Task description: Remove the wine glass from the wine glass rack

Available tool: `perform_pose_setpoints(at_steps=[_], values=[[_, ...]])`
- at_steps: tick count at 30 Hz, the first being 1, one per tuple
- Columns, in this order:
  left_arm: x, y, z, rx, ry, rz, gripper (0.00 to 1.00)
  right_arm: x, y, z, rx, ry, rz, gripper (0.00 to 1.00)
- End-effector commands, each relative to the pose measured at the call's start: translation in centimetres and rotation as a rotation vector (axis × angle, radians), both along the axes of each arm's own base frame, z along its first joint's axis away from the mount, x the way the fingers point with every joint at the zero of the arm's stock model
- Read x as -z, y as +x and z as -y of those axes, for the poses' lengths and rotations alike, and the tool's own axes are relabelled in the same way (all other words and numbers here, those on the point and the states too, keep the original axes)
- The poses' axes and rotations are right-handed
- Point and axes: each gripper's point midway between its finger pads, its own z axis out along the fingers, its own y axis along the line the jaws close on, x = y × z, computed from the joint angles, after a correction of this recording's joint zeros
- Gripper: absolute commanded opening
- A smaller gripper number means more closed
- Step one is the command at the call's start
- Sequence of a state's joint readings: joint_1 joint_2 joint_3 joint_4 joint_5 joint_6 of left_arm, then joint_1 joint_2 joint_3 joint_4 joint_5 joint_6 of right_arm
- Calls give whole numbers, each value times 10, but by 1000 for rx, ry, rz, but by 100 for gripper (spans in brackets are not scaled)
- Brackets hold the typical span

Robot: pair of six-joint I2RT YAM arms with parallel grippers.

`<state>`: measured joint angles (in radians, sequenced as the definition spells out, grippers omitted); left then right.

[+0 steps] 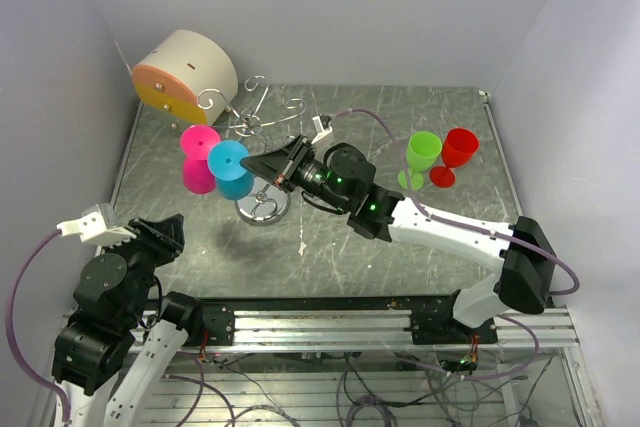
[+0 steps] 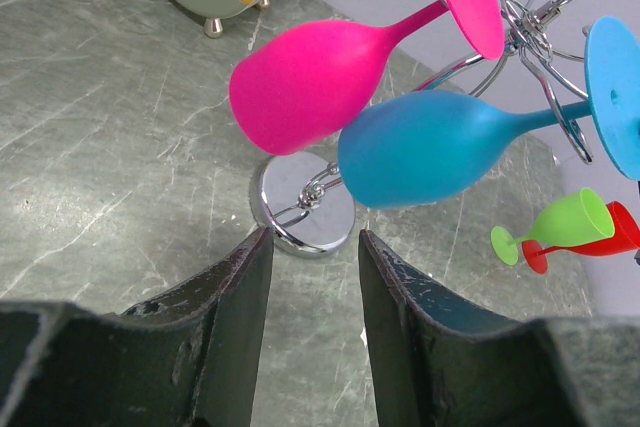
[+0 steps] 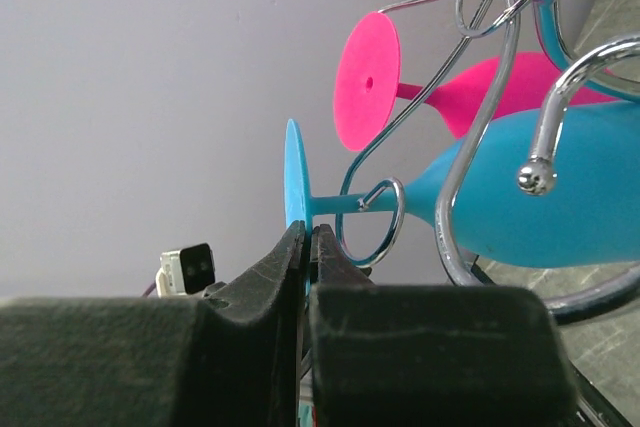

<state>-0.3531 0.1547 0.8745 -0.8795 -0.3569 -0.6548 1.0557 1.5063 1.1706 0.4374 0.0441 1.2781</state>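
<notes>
Top external view shows the task partly done, as far as the scene tells. The silver wire wine glass rack (image 1: pixel 247 125), with curled hook arms and a round shiny base (image 1: pixel 263 211), carries two plastic glasses hanging bowl-down on its left side: a pink wine glass (image 1: pixel 199 172) and a blue wine glass (image 1: pixel 230 159) just beside it. Two others, a lime green wine glass (image 1: pixel 422 152) and a red wine glass (image 1: pixel 460 147), stand upright and close together on the scratched grey tabletop (image 1: pixel 330 267), well apart from the rack on the right. So two are off and two are left to lift out.

In the right wrist view the right fingers (image 3: pixel 265 282) are pressed shut. Their tips sit at the lower rim of the blue glass's foot, and its stem is threaded through a wire loop. Whether they pinch that rim cannot be told.

The left fingers (image 2: pixel 235 307) stand apart with nothing between them, well above the tabletop and facing the rack's base.

Counted: four wine glasses, one of each colour; one rack; one beige cylinder with an orange face (image 1: pixel 190 67) at the back left; two arms.
</notes>
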Motion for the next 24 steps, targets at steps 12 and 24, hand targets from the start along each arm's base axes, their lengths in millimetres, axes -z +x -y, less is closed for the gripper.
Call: perform_pose_setpoints(at_steps=[12,24], values=[[-6,0,-2,-12,-13,30,50,-19,21,35,207,61,41,0],[-5,1,-2,-10,-11,25,50,-15,28,50,277,33,27,0]])
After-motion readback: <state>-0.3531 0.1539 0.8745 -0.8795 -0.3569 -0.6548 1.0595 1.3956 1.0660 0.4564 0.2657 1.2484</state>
